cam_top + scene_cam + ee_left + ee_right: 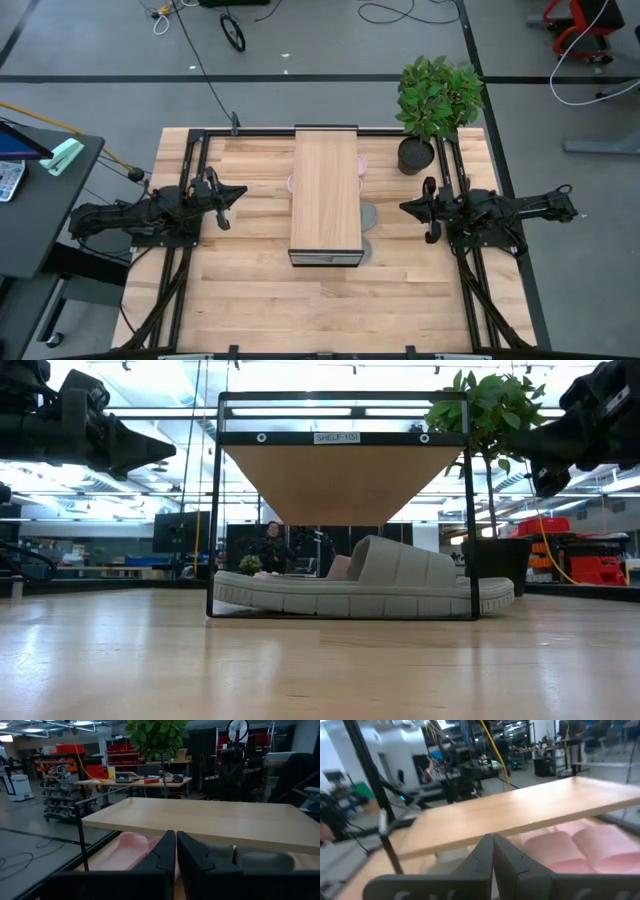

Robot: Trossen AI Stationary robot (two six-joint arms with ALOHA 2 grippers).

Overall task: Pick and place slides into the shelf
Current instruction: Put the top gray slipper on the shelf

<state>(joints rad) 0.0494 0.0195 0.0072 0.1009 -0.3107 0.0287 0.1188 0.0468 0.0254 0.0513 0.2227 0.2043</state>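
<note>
Long narrow shelf of light wood plank on a dark metal frame, standing mid-counter on the pale butcher-block counter, sheltering soft ribbed-strap slides beneath its top: grey pair toward the near end, light pink pair toward the far end by the potted green plant in a black pot. From above, only slivers of grey and pink peeking past the plank's edges. Left pincer hovering off the shelf's left side, fingers pressed together, holding nothing. Right pincer mirrored on the right side, likewise closed and empty. At counter height, grey slide lying sideways inside the frame, a white "SHELF 1(5)" label on the top bar, a seated person far behind. From the left wrist, pink slide and grey slide under the plank, behind the closed fingers. From the right wrist, pink straps close up.
</note>
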